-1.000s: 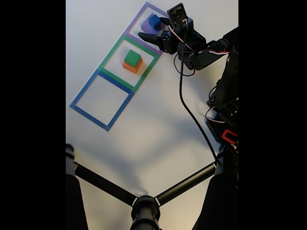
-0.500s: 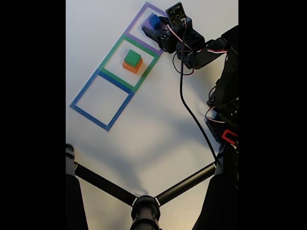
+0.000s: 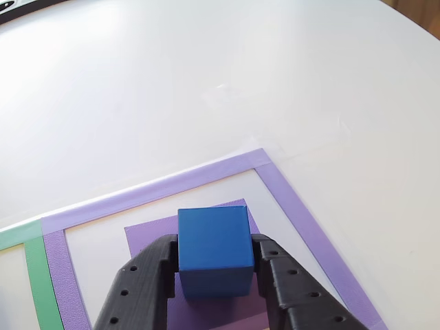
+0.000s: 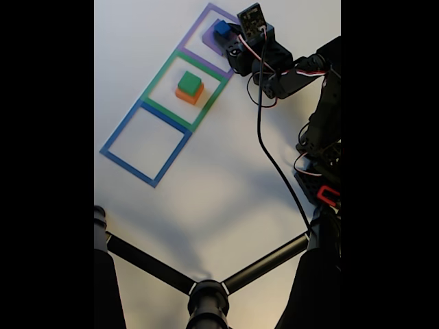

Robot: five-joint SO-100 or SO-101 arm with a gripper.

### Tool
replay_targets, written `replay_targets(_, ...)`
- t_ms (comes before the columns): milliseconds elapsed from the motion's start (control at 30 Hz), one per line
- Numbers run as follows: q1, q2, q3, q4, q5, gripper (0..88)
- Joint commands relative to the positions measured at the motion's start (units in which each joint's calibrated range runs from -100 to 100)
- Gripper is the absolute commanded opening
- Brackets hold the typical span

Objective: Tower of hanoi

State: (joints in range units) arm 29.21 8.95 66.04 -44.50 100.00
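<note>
Up close, in the other view, the gripper (image 3: 214, 265) comes in from the bottom edge, and its two black fingers (image 3: 144, 285) press against the left and right faces of a blue cube (image 3: 213, 251), so it is clamped on that cube. The cube sits at lower centre of the frame on a flat purple block (image 3: 148, 237), whose edge peeks out to the left and behind it. Around both runs a purple tape square (image 3: 206, 175), with its far corner at centre right. A strip of green tape (image 3: 38, 282) lies along the lower left edge, touching the purple tape. The white table (image 3: 220, 69) takes up the upper half of the frame.

Next, in the fixed view, three tape squares run in a slanted row from the upper centre down to the left: the purple tape square (image 4: 197, 27) at the top, a green tape square (image 4: 159, 79) in the middle, and a blue tape square (image 4: 125, 130) lowest. The blue cube (image 4: 221, 30) is inside the purple one, on the purple block (image 4: 209, 39), with the gripper (image 4: 226, 38) around it, though at this range the fingers are hard to make out. A green cube (image 4: 190, 83) is stacked on an orange block (image 4: 188, 96) inside the green square. The black arm (image 4: 302, 79) reaches in from the right side with cables along it, and a black stand (image 4: 206, 298) crosses the bottom of the frame.
</note>
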Motion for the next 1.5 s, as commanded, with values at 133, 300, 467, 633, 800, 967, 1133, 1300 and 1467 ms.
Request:
replay_targets(133,-0.96,-1.34,-0.38,-1.52,0.00,0.1)
replay_targets(300,-1.72,-4.23,0.07,0.26,0.00,0.1)
replay_targets(467,-3.40,-15.52,-1.38,14.19,0.00,0.4)
replay_targets(633,-5.07,-32.35,-7.11,39.68,0.00,0.5)
replay_targets(800,-6.14,-44.93,-24.28,76.51,0.00,0.5)
replay_targets(967,-7.13,-50.78,-43.27,107.43,0.00,0.5)
replay_targets(1133,-8.96,-51.50,-60.90,128.88,0.00,0.5)
replay_targets(1300,-12.47,-51.42,-70.26,138.35,0.00,0.5)
replay_targets(1467,-18.11,-50.46,-71.17,138.99,0.00,0.5)
